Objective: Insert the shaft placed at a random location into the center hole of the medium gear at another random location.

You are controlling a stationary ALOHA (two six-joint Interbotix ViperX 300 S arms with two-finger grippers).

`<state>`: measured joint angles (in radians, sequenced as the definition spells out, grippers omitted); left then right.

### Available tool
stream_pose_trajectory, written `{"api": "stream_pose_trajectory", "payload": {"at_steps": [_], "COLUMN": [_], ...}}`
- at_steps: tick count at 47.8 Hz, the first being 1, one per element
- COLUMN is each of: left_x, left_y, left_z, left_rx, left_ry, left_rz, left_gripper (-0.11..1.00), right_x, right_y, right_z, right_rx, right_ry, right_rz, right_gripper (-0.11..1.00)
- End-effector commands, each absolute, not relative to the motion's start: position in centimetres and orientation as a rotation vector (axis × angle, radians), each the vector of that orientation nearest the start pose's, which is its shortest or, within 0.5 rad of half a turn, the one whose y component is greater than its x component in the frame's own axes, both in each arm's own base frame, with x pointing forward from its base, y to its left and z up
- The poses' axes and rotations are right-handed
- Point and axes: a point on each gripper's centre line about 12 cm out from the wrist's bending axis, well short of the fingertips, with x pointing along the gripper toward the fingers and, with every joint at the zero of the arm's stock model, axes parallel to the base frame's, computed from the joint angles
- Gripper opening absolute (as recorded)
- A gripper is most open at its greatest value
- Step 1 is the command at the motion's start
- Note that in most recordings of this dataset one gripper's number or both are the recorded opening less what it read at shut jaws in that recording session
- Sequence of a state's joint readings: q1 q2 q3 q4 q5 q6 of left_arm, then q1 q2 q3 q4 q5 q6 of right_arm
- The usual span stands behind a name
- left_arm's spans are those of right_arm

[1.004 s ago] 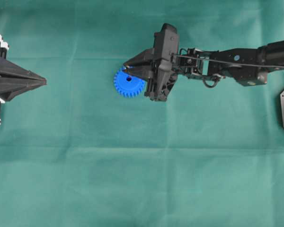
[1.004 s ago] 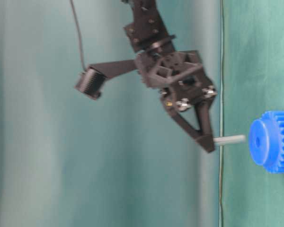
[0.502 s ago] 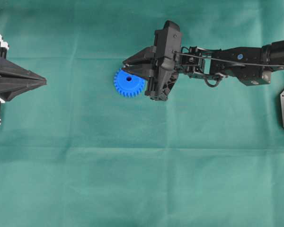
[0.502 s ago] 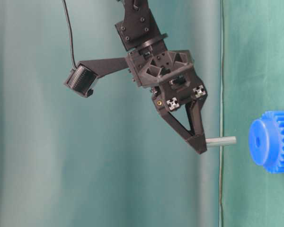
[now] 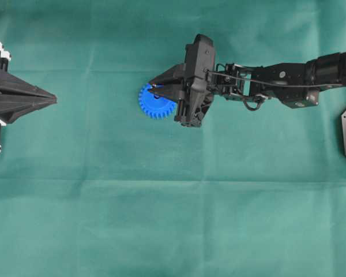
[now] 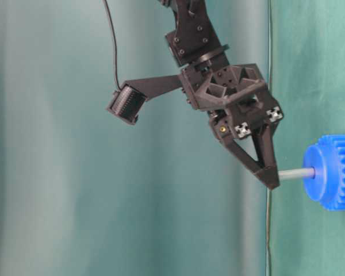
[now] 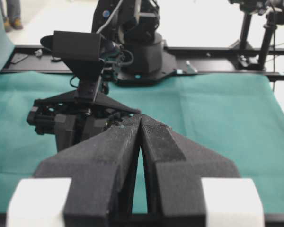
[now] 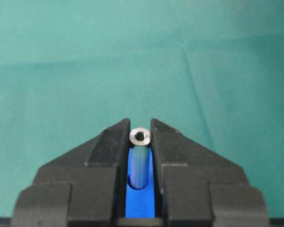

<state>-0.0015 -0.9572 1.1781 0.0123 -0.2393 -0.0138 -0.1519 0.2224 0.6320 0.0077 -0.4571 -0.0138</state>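
Item: the shaft (image 6: pixel 292 173), a small silvery-grey metal pin. It is pinched near its upper end between the tips of the right gripper (image 6: pixel 270 179), whose black tapered jaws are closed on it. Its long axis runs straight out past the jaw tips toward the table.

Directly beyond the pin's free end lies the medium gear (image 6: pixel 332 171), a bright blue plastic toothed wheel with a raised hub, flat on the green cloth (image 5: pixel 173 202). The pin's end meets the hub face at the center hole; how far it has entered cannot be told.

Judgement: the coming move turns on keeping the pin's axis in line with the hole while pressing along it.

Views: the table-level view shows pin and hub in line. The right wrist view shows the pin end-on, with blue beneath. The overhead view hides the hole under the jaws.

The left gripper (image 5: pixel 46 100), jaws shut and empty, sits well apart; the right arm is nearer.
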Motion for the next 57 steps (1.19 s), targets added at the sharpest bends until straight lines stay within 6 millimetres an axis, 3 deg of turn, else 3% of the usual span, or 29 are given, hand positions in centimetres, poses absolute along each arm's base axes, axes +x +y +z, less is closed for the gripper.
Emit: {"api": "stream_pose_trajectory", "payload": {"at_steps": [1, 44, 57], "left_x": [20.2, 20.2, 20.2], "left_y": [-0.1, -0.1, -0.1], "left_z": [28.9, 28.9, 28.9], "left_rx": [0.000, 0.000, 0.000], "left_ry": [-0.031, -0.031, -0.031], "left_rz": [-0.005, -0.005, -0.005], "left_gripper": [0.00, 0.00, 0.00], "right_x": [43.0, 43.0, 42.9], "right_y": [-6.5, -6.5, -6.4], "right_z": [14.5, 11.3, 11.2], "right_rx": [0.027, 0.044, 0.048], "right_ry": [0.355, 0.419, 0.423], "right_rz": [-0.153, -0.160, -0.160], "right_gripper": [0.14, 0.14, 0.14]}}
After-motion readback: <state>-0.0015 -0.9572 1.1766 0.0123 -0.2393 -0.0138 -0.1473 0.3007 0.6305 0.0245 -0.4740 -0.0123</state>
